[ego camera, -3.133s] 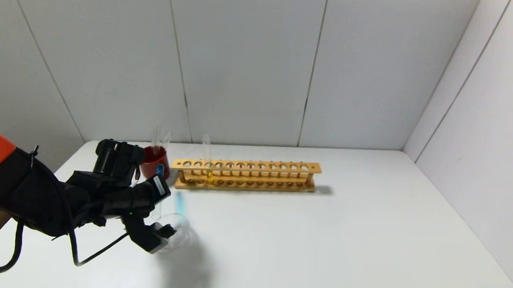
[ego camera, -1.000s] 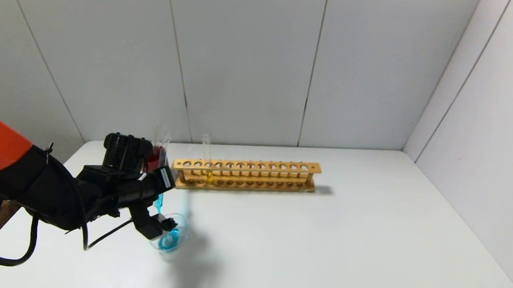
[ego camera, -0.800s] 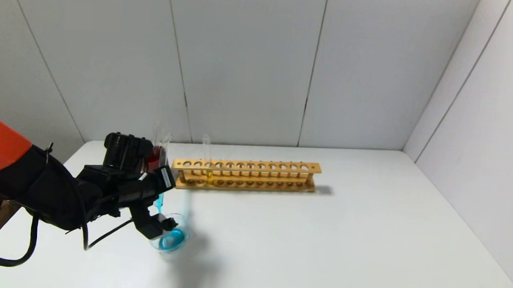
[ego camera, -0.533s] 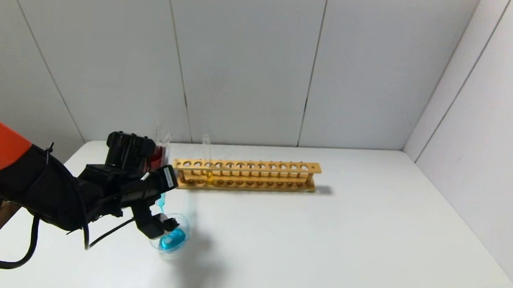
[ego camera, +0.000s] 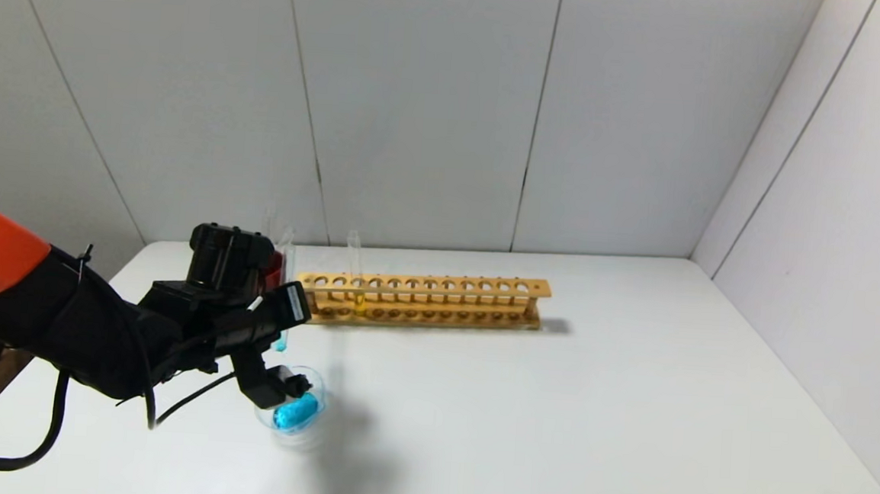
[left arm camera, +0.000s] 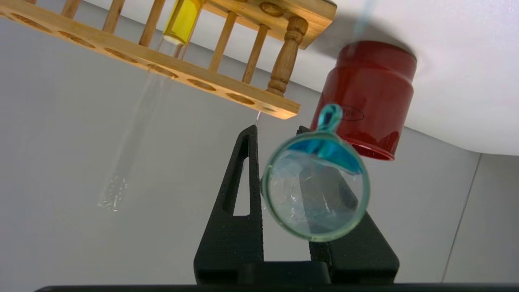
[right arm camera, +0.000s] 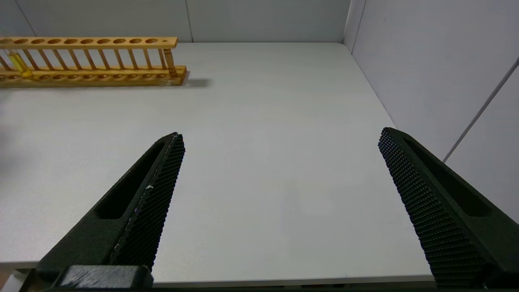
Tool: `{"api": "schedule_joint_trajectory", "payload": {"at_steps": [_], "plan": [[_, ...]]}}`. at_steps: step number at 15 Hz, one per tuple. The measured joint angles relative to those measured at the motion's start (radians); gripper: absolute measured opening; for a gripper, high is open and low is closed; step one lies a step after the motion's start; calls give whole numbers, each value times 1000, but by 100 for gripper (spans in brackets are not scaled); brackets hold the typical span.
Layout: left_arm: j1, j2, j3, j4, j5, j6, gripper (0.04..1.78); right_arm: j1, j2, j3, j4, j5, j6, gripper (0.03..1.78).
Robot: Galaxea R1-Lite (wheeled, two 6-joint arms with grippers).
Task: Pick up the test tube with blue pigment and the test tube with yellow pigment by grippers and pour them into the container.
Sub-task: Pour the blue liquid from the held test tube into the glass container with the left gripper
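left gripper (ego camera: pixel 280 359) is clamped tight on the test tube with blue pigment (left arm camera: pixel 315 190), tipped above the container (ego camera: pixel 294 410) with blue liquid pooled inside. right gripper (right arm camera: pixel 279 142) sits wide apart, holding nothing.

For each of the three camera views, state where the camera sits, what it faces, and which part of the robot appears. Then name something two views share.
Head view: on the robot's head, looking down at the white table; left arm shows, tipping the blue tube over the glass dish.
Left wrist view: on the left wrist, facing the tube's mouth; left gripper shows.
Right wrist view: on the right wrist, over the table; right gripper shows, open.
Shared: the wooden rack and its yellow tube.
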Motion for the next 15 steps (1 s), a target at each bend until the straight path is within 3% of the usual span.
{"api": "schedule_joint_trajectory", "payload": {"at_steps": [8,15], "plan": [[-9,-20,7,0,14,42,34,0,0,0,0,0,0,175],[-38,-40,16,0,82,45,34,0,0,0,0,0,0,175]]}}
